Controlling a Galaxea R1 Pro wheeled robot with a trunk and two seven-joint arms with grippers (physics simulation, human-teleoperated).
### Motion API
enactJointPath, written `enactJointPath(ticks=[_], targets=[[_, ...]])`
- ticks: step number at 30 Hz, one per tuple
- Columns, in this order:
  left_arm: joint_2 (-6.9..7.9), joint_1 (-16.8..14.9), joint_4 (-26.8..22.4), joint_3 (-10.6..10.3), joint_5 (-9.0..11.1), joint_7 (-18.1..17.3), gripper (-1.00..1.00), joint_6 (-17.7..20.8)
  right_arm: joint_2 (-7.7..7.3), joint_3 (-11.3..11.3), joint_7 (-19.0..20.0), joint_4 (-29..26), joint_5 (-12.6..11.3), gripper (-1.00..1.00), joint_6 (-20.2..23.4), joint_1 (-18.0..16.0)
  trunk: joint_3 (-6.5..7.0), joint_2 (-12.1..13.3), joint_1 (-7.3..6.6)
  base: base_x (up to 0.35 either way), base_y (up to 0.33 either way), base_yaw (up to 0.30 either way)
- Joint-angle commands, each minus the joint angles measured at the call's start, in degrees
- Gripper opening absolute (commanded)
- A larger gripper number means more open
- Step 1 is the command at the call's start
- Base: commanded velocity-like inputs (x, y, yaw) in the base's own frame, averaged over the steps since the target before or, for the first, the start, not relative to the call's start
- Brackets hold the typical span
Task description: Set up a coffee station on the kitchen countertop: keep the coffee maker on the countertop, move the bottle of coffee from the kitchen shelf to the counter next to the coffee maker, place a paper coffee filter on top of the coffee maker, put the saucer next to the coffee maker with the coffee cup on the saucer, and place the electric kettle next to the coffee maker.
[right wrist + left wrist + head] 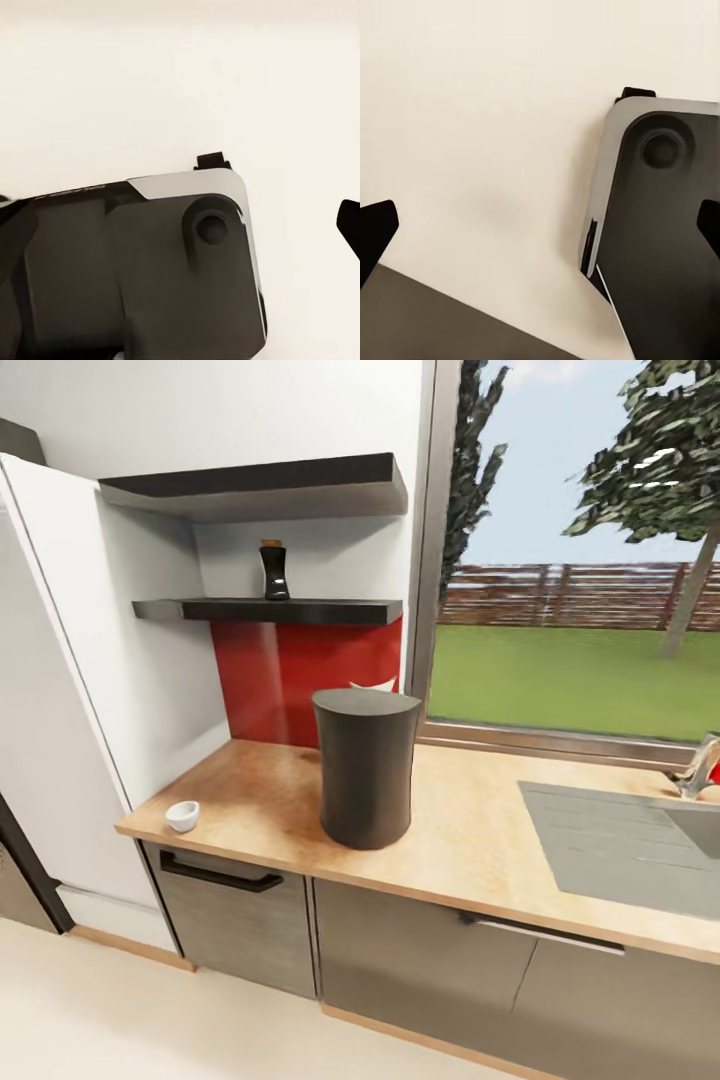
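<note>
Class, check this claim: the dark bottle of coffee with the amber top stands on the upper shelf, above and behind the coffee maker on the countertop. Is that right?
Not quite. In the head view the bottle of coffee stands on the lower of the two dark kitchen shelf slabs, not the upper one. The rest holds: it is above and behind the coffee maker on the countertop.

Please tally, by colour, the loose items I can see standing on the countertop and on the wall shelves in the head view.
Dark grey: 1, the coffee maker on the countertop.
Dark brown: 1, the bottle of coffee on the lower shelf.
White: 2, the coffee cup near the countertop's corner and the item partly hidden behind the coffee maker.
Total: 4
</note>
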Motion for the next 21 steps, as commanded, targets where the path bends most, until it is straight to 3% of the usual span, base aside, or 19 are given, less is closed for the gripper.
enactJointPath(ticks=[1,10,21], targets=[[-0.01,-0.04,0.05,0.06,0.49,-0.02,1.00,-0.20,0.01,-0.37,0.18,-0.09,0.13,1.00,0.25,-0.01,-0.08,-0.08,0.04,0.130,0.338,-0.002],[-0.03,-0.04,0.05,0.01,0.51,0.00,1.00,-0.21,-0.01,-0.45,0.20,-0.25,-0.12,1.00,0.18,-0.01,-0.08,-0.08,0.04,0.045,0.338,-0.015],[0.07,-0.05,0.04,0.01,0.52,0.17,1.00,-0.22,-0.03,-0.46,0.36,-0.26,-0.14,1.00,0.18,-0.01,-0.08,-0.08,0.04,-0.026,0.338,-0.246]])
